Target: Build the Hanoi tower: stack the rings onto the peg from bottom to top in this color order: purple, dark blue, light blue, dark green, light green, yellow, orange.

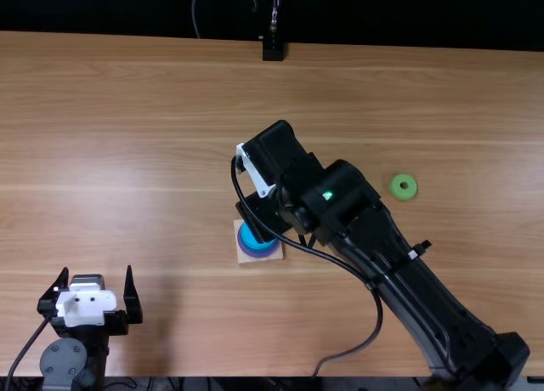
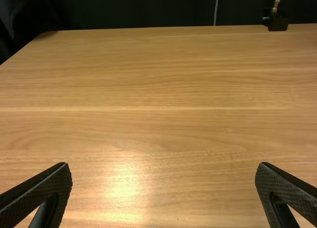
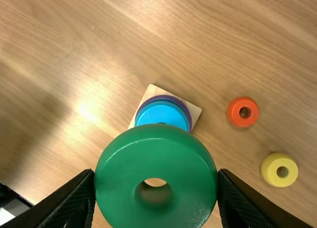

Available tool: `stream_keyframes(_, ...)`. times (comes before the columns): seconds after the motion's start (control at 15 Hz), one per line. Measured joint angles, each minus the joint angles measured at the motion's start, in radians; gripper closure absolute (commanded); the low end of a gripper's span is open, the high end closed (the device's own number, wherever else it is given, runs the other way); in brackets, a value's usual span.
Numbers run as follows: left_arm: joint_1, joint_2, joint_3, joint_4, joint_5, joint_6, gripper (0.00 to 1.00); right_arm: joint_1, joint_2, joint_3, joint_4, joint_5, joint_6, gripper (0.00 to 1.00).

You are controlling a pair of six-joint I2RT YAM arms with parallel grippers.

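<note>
Right now, our right gripper [image 3: 156,173] is clasping dark green [image 3: 119,188] near the base [image 3: 194,111]. There, light blue [image 3: 162,115] is topping a darker edge, apparently dark blue [image 3: 171,100], and purple [image 3: 182,105], so we are counting three stacked. Orange [image 3: 234,112], yellow [image 3: 270,171] and light green [image 1: 396,187] are waiting on the table [image 1: 170,110], leaving us four to place. Our left gripper [image 1: 97,271] is standing spread and empty.

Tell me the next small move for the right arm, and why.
Probably shift the right gripper over the light blue ring before lowering: the dark green ring it grips, next in order, looks offset, with pale wood showing through its hole.
</note>
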Motion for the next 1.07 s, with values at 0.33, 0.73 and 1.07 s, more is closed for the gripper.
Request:
stream_keyframes(0.33,0.000,0.000,0.000,0.000,0.000,0.000,0.00,0.000,0.023,0.000,0.002,-0.001,0.001,1.00)
stream_keyframes(0.73,0.000,0.000,0.000,0.000,0.000,0.000,0.00,0.000,0.025,0.000,0.003,-0.001,0.003,0.15)
stream_keyframes(1.07,0.000,0.000,0.000,0.000,0.000,0.000,0.00,0.000,0.037,0.000,0.008,0.002,0.003,0.00)
